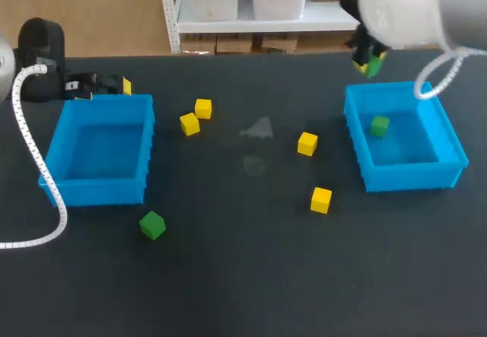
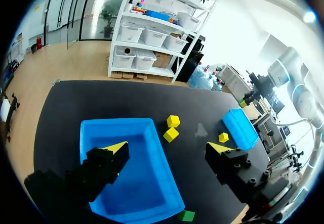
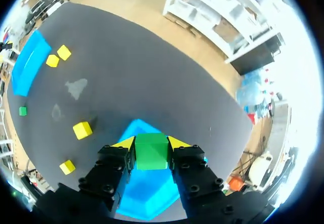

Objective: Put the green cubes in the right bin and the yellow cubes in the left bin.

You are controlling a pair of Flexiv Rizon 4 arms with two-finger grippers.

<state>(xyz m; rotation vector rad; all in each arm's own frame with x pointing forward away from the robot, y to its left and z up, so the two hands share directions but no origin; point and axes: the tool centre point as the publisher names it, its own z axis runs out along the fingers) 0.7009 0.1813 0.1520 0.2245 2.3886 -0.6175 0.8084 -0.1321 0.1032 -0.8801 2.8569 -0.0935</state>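
Right wrist view, right gripper [image 3: 151, 144] clamping smooth green cube [image 3: 151, 155], left gripper [image 2: 167, 147] spread wide, empty

The right arm [image 1: 411, 2] comes in from the far right corner, a fat white-grey link held up high. The right hand [image 1: 368, 57] hangs off the end of it, pointing down. In its own wrist view you can see both yellow-tipped fingers [image 3: 125, 143] pressed against opposite sides of a green cube [image 3: 152, 155], so that one's properly clamped. The left arm [image 1: 39, 44] sits over at the far left, black wrist up, with a white coiled cable [image 1: 27, 139] looping off it. The left hand [image 1: 103, 86] is low and points toward the middle. In its wrist view the left hand's fingers [image 2: 115, 148] are spread wide apart.
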